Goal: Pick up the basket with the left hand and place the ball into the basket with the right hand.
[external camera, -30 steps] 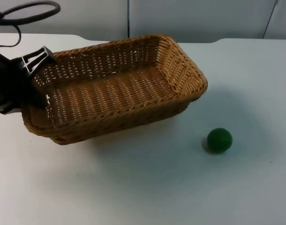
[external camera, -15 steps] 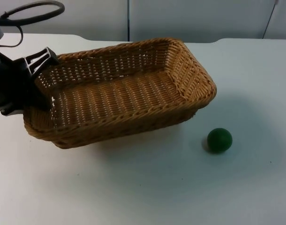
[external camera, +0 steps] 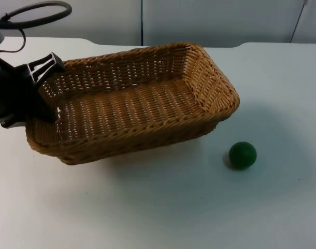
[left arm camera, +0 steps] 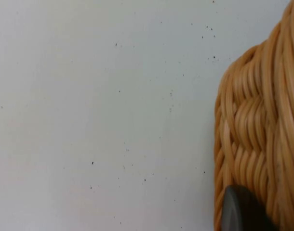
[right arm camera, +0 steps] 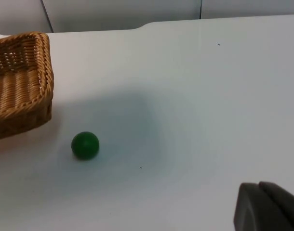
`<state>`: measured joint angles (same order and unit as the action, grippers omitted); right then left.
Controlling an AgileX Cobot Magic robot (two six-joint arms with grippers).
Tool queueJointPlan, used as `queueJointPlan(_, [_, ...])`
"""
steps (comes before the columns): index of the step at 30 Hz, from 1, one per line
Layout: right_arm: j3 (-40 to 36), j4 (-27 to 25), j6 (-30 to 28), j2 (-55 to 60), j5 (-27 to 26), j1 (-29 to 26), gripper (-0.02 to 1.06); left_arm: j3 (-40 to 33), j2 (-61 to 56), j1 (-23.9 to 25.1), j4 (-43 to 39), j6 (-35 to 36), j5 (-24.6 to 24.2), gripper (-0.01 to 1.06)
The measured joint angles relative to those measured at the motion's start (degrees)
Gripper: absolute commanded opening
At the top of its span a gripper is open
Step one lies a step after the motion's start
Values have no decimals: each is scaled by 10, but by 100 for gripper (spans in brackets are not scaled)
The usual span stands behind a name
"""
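I have the left gripper (external camera: 44,106) clamped on the short end wall of the basket (external camera: 132,101), its fingers pinching the woven rim from both sides. The basket is a rectangular wicker tray. It stretches away from that gripper across the table (external camera: 163,207), and the far end sits lower than the held end, so the whole thing is tilted. Nothing lies inside it; I see only bare weave on the floor and walls.

From the left wrist camera I get the plaited rim of the basket (left arm camera: 255,134) right against one black fingertip (left arm camera: 241,211), with white table beyond it.

The ball (external camera: 243,155) is small, round and dark green. It rests on the table well beyond the basket's far corner from the left gripper, apart from the wicker and touching nothing but the surface.

The right wrist camera looks across the table at the ball (right arm camera: 85,145) and, just past it, the free end of the basket (right arm camera: 21,82). The ball sits well ahead of the right gripper, whose one dark fingertip (right arm camera: 265,207) shows; I cannot tell whether it is spread or pressed together. That arm waits.
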<state>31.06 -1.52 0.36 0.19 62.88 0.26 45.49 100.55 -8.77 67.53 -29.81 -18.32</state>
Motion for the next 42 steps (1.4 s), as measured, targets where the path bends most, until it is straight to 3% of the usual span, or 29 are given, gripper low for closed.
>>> queueJointPlan(7, [0,0,0,0,-6,0,0,0,0,0,0,0,0,0])
queueJointPlan(11, [0,0,0,0,-40,0,0,0,0,0,0,0,0,0])
queueJointPlan(15, [0,-2,0,0,-119,0,0,0,0,0,0,-1,-2,0])
queueJointPlan(21, [0,7,0,20,-171,0,0,0,0,0,-3,-1,-16,0])
queueJointPlan(26, [0,11,0,137,-226,0,0,0,0,0,-3,-1,-20,0])
queueJointPlan(29, [0,11,0,276,-292,0,0,0,0,0,-3,-1,-21,0])
queueJointPlan(35, [30,11,-4,470,-314,0,0,0,0,0,-6,-1,-23,0])
queueJointPlan(38, [84,1,-32,635,-308,-1,0,0,0,0,-13,-1,-23,0])
queueJointPlan(42, [132,-20,-64,749,-292,6,7,0,0,0,-16,-1,-24,0])
